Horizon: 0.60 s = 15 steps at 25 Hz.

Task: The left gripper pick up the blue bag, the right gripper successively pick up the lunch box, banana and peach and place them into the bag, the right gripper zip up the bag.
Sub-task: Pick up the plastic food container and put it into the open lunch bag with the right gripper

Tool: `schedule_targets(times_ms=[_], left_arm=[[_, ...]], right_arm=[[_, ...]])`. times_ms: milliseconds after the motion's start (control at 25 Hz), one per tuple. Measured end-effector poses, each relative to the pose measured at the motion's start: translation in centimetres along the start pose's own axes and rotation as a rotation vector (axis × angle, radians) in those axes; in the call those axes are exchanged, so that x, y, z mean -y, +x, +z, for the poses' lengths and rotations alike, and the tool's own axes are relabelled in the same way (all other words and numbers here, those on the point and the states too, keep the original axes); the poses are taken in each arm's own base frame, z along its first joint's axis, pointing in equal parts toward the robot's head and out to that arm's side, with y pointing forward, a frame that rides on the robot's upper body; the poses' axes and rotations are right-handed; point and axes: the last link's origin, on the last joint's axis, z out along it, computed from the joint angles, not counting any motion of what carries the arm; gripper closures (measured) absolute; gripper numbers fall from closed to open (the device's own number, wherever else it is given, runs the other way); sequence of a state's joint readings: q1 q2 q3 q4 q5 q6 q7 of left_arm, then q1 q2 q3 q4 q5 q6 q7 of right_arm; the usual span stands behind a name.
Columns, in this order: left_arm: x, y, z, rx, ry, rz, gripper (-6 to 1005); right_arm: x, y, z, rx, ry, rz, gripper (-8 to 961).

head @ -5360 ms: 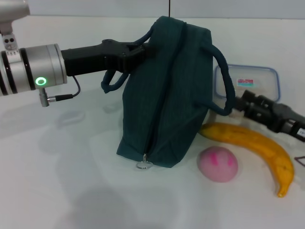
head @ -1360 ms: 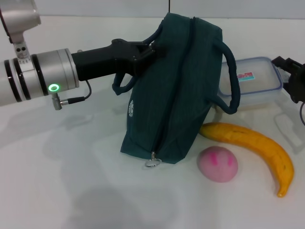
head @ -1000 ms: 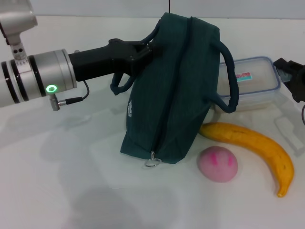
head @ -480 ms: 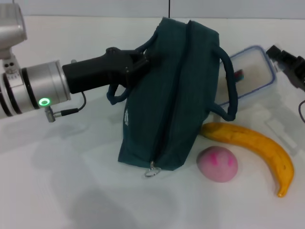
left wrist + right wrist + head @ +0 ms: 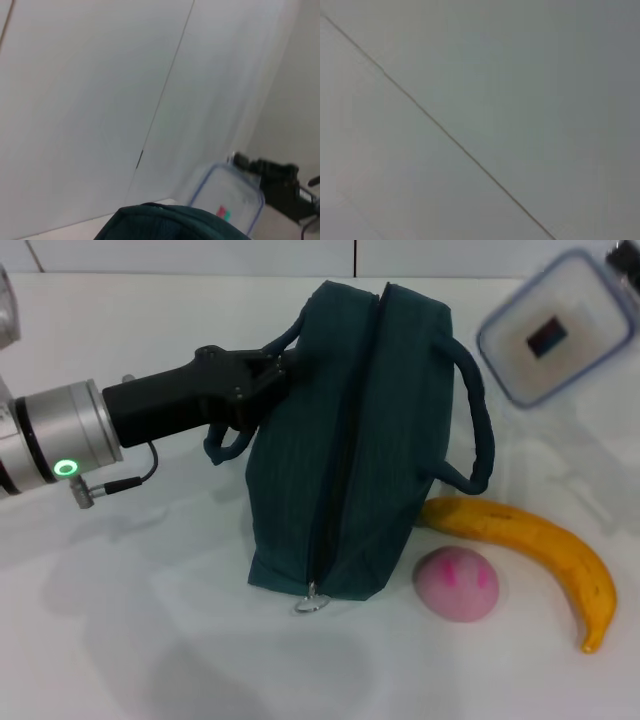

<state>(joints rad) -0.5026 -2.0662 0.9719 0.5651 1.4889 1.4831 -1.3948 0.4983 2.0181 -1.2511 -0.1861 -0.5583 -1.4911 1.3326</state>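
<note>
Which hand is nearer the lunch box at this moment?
Right. The right hand grips the lunch box at its far edge, holding it tilted in the air. The left hand is across the bag, clamped on its handle.

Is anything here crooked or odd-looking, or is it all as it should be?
The lunch box hangs tilted in the air, held at one end by the right gripper. The blue bag, gripped at its top by the left gripper, looks unzipped, with a narrow opening for the box to go in. Banana and peach lie undisturbed.

Teal bag (image 5: pixel 350 440) upright, lunch box (image 5: pixel 555 328) aloft
</note>
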Motion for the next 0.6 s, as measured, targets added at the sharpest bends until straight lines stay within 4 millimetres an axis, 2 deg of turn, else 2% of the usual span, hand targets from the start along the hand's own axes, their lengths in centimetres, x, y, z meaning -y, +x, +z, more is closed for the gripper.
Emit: schedule_targets(times_ms=[200,360,480,600], left_arm=[[-0.2,-0.4,-0.1,-0.003,0.003,0.018,965],[-0.3,-0.5,0.0,-0.01,0.007,0.036,965],[-0.3,-0.7,0.0,-0.013,0.007,0.04,965],[-0.3,-0.6,0.1,-0.016,0.007,0.04,965]], right_arm=[[-2.0,-1.6,3.0,0.031,-0.141,-0.056,856],[-4.5,-2.2,6.1,0.038,-0.301,-0.057,856],[-5.8,-2.0,8.1,0.007,-0.374,-0.034,856],[-6.7,-0.8,9.0,-0.063,-0.414,-0.013,857]])
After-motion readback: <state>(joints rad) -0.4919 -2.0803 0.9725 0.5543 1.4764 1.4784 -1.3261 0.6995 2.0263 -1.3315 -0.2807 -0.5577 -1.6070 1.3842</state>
